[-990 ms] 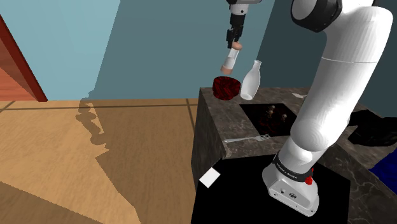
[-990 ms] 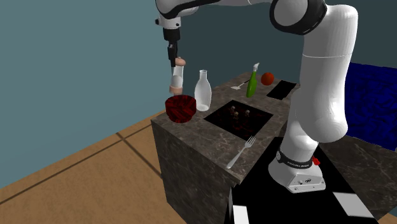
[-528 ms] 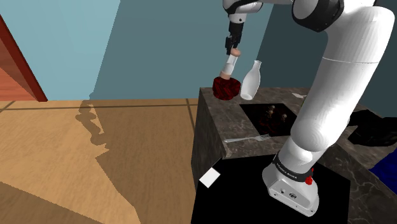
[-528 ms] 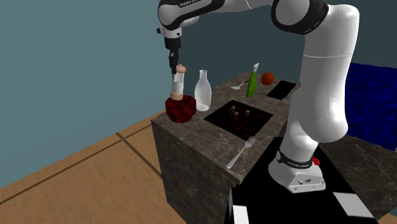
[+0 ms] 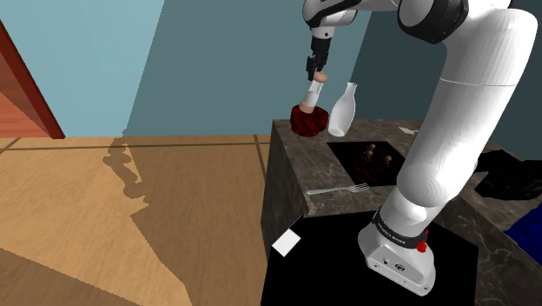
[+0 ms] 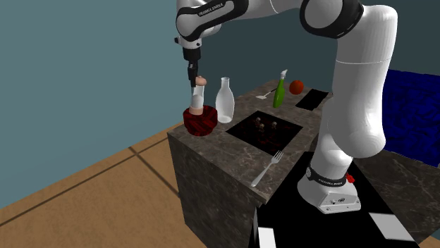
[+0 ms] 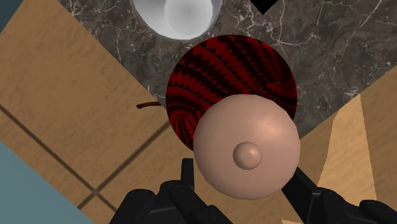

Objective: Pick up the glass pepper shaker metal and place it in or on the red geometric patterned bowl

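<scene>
The pepper shaker (image 5: 310, 94), a pale body under a rounded tan cap, is held nearly upright by that cap, on which the black fingers of the gripper (image 5: 316, 69) are seen closed from both sides in the wrist view. Its base is seen inside the red-and-black patterned bowl (image 5: 304, 124). The bowl is set at the far corner of the dark marbled worktop (image 5: 304, 163), just beside a white bottle (image 5: 342, 110).

Dark stone counter (image 6: 229, 144): red bowl (image 6: 200, 121), white bottle (image 6: 225, 102), fork (image 6: 268, 168), green bottle (image 6: 280, 90).
</scene>
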You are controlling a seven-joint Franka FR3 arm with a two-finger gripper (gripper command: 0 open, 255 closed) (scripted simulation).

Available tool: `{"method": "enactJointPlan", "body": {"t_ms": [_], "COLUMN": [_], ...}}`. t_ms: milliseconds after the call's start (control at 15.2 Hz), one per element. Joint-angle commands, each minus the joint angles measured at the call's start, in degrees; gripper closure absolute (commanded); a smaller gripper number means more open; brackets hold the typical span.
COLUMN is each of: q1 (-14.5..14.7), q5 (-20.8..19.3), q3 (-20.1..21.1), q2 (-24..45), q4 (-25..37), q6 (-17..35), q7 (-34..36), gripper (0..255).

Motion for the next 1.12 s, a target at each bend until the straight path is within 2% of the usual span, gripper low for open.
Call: {"method": "enactJointPlan", "body": {"t_ms": [0, 198, 264, 594, 858, 1056], "q1": [0.0, 0.0, 0.0, 0.0, 0.3, 0.3], "q5": [0.0, 0.0, 0.0, 0.0, -0.4, -0.4], "q3": [0.0, 0.0, 0.0, 0.0, 0.1, 0.1], "q2": [0.0, 0.0, 0.0, 0.0, -1.1, -1.1], "q4": [0.0, 0.0, 0.0, 0.0, 5.9, 5.9], "q6": [0.0, 0.0, 0.0, 0.0, -6.9, -6.9], "q7": [0.0, 0.0, 0.0, 0.0, 0.2, 0.2], "gripper": [255, 255, 0, 0, 0, 0]}}
